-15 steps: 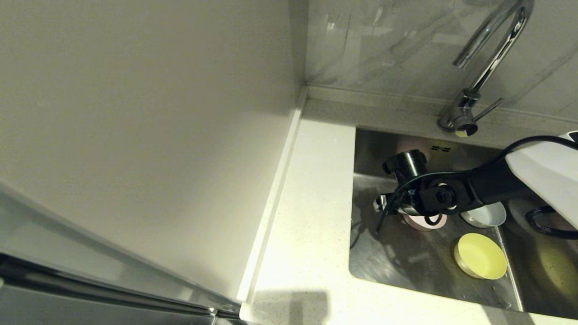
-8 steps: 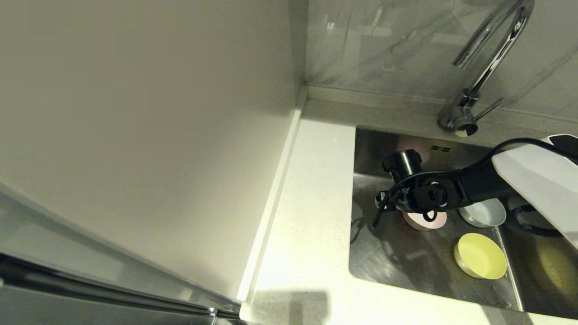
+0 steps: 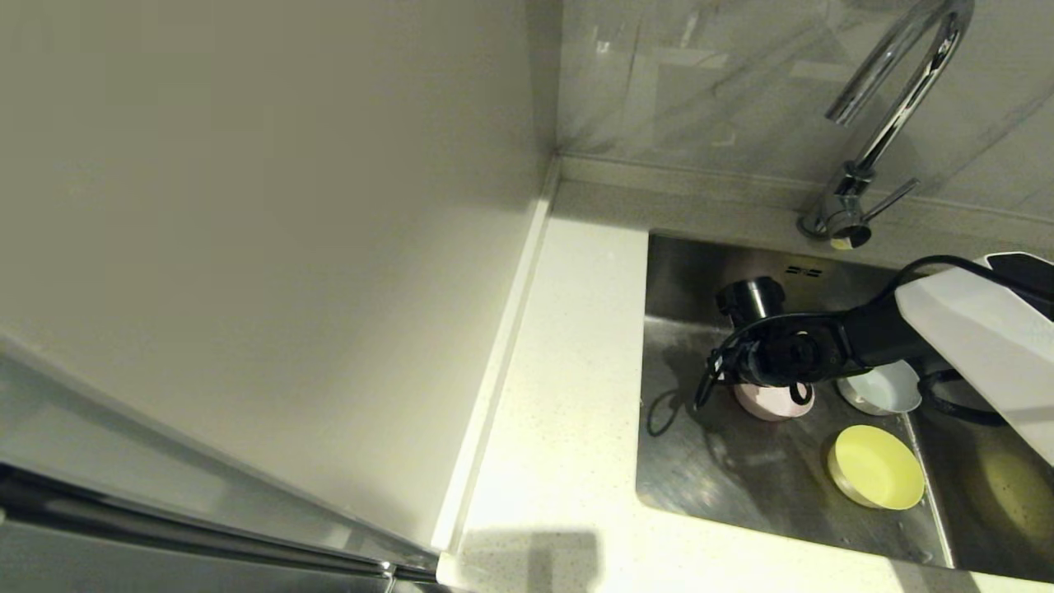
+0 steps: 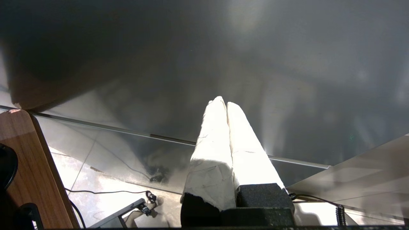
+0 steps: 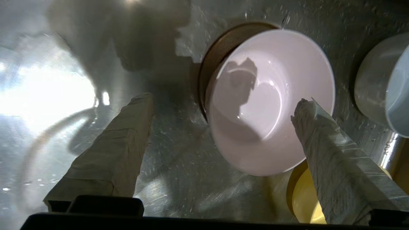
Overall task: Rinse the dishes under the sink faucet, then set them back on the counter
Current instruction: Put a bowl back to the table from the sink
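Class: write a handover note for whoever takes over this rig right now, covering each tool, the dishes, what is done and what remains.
Right tool: open, down in the sink over the pink bowl, nothing gripped.
Left tool: shut, empty, parked away from the sink.
Yellow-green bowl and white bowl also sit in the basin.
Faucet: no water visible.
Done: no dish is on the counter.
Left: grasp, rinse and return all three.

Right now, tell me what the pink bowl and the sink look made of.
Pink bowl: probably glazed ceramic or hard plastic; its smooth, glossy inside shows soft highlights and the gripper's shadow. I cannot tell which.
Sink: brushed stainless steel by its look, grey with fine streaks and bright, blurred reflections.
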### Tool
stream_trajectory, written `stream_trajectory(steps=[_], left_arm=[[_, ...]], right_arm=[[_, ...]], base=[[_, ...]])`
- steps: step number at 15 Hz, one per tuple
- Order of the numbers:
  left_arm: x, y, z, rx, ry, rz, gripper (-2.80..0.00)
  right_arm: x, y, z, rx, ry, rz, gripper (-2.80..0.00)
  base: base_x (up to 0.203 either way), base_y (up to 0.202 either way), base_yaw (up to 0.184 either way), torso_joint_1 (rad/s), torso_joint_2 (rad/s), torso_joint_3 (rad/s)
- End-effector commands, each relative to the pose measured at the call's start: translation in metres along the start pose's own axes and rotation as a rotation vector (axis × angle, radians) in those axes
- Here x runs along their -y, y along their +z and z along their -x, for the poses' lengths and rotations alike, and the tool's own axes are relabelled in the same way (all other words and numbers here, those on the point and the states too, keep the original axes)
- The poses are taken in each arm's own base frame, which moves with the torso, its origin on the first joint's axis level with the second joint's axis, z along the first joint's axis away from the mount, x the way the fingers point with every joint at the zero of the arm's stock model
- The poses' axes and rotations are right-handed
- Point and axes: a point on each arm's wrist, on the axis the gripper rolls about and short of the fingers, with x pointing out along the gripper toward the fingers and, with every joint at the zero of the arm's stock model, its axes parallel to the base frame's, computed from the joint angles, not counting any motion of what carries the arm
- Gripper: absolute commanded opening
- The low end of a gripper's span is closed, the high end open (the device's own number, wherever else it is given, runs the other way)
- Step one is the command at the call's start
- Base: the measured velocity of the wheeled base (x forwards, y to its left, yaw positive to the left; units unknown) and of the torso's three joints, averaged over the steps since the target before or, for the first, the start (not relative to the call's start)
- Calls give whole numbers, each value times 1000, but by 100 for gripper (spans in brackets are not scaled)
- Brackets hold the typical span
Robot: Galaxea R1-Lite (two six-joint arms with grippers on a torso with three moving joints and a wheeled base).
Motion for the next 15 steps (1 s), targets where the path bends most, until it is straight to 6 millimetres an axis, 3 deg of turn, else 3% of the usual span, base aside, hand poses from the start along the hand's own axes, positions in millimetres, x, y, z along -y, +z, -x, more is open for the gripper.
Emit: stream_trajectory(steps=[1,9,10,15], left_arm=[[0,-1,0,-3,0,0,-280],[0,-1,0,-3,0,0,-280],[0,-1,0,-3,0,0,-280],[0,-1,0,-3,0,0,-280]], right_arm=[[3,-6,-12,-20,-16,-2,0],[2,-12,-29,-41,-28,-6,0],[2,-12,-31,-39,-29,-8,-280],[6,-12,-35,-47,-33,-11,-280]], base=[[0,0,0,0,0,0],[0,0,0,0,0,0],[0,0,0,0,0,0],[0,0,0,0,0,0]])
